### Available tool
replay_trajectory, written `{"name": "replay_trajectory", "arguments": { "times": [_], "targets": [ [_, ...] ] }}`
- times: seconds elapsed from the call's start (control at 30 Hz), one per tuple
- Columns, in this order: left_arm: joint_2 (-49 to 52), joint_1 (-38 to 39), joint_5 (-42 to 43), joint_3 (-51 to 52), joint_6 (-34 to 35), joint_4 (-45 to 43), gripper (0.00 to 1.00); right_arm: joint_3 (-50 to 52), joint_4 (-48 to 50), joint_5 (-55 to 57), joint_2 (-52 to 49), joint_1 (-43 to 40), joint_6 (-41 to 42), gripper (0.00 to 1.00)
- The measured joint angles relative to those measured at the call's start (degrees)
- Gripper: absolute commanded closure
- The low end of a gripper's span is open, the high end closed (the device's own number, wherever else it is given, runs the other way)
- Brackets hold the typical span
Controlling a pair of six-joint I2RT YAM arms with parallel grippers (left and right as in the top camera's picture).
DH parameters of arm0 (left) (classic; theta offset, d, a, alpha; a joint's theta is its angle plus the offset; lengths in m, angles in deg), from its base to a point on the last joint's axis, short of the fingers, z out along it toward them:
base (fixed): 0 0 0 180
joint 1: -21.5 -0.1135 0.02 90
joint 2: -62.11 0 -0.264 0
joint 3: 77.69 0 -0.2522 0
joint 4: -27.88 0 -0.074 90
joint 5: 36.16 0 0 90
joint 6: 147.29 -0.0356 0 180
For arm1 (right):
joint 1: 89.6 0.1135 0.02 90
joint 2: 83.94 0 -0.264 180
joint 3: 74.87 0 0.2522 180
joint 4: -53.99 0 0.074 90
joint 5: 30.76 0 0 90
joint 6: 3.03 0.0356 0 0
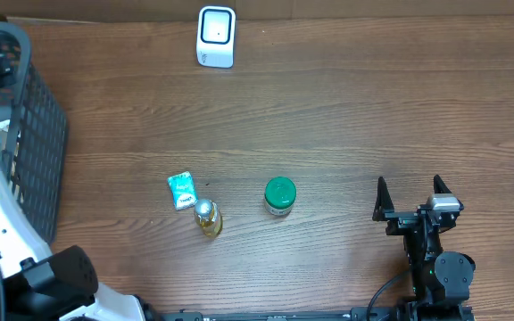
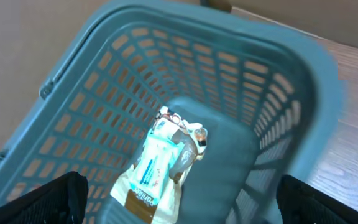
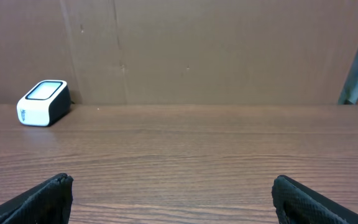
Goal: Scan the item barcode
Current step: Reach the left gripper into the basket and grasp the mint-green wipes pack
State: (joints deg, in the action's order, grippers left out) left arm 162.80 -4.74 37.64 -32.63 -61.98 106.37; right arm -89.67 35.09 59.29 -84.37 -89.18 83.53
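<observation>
Near the front of the table, a teal packet, small bottle and green-lidded jar sit left of the right gripper, jaws wide, empty, facing the far edge to the right of the white scanner. Only the left wrist view shows the left gripper, spread open over a pouch in the basket.

On the bench, the scanner sits top centre. The basket at the left edge holds a pouch. Lower centre: sachet, bottle just beside it to the lower right, jar farther right.
</observation>
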Motion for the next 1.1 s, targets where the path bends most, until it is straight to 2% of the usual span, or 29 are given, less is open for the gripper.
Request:
{"name": "replay_trajectory", "arguments": {
  "times": [0.27,0.47,0.73,1.1],
  "targets": [
    [0.8,-7.8,8.6,3.7,0.0,-1.4,0.00,0.0,0.0,0.0,0.0,0.0,0.0,0.00],
    [4.1,-9.8,13.0,4.6,-0.2,-0.7,0.00,0.0,0.0,0.0,0.0,0.0,0.0,0.00],
    [9.7,-9.9,14.1,4.7,-1.8,0.0,0.01,0.0,0.0,0.0,0.0,0.0,0.0,0.00],
    [12.5,-11.7,14.1,4.7,-3.2,-0.5,0.00,0.0,0.0,0.0,0.0,0.0,0.0,0.00]
  ]
}}
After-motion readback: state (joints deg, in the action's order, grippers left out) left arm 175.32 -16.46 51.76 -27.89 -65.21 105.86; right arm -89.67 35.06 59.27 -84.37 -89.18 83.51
